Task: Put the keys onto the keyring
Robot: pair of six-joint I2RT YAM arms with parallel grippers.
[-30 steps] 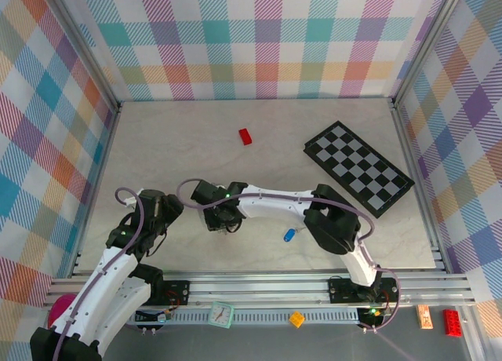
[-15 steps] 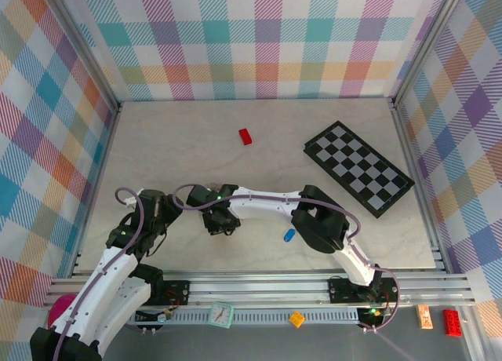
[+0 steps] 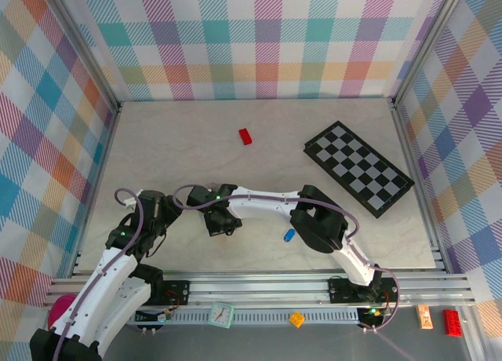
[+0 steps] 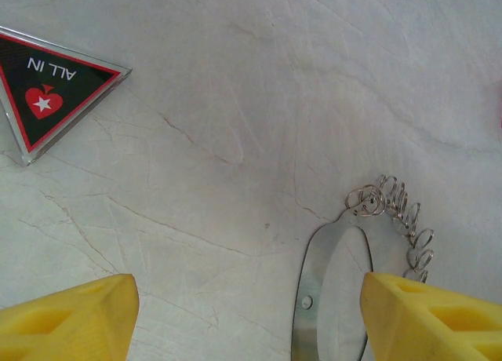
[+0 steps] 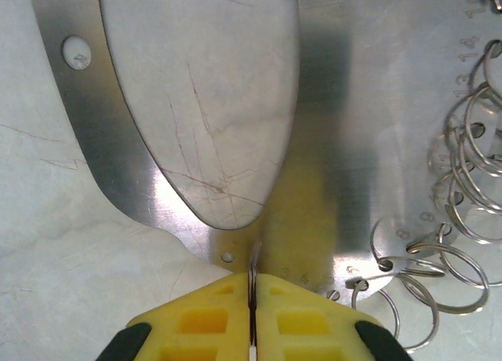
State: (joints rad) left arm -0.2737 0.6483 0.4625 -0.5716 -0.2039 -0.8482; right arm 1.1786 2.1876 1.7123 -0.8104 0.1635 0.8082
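My right gripper (image 5: pixel 252 276) is shut on a thin split ring standing on edge, pinched between its yellow fingers (image 5: pixel 196 318). That ring hangs from the near end of the keyring (image 5: pixel 106 133), a flat silvery metal loop with several small rings (image 5: pixel 463 180) along its right edge. In the top view the right gripper (image 3: pixel 214 223) reaches left across the table. A blue-headed key (image 3: pixel 289 235) lies on the table to its right. My left gripper (image 4: pixel 251 322) is open well above the table, and the keyring (image 4: pixel 307 298) lies beyond its fingers, towards the right one.
A small red brick (image 3: pixel 246 136) lies at mid-back. A black-and-white chequered board (image 3: pixel 358 167) lies at the back right. A triangular "ALL IN" card (image 4: pixel 49 88) lies ahead of the left gripper. Plaid walls enclose three sides.
The right gripper has shifted slightly left and closed its fingers onto a small ring of the keyring. The left arm has not moved.
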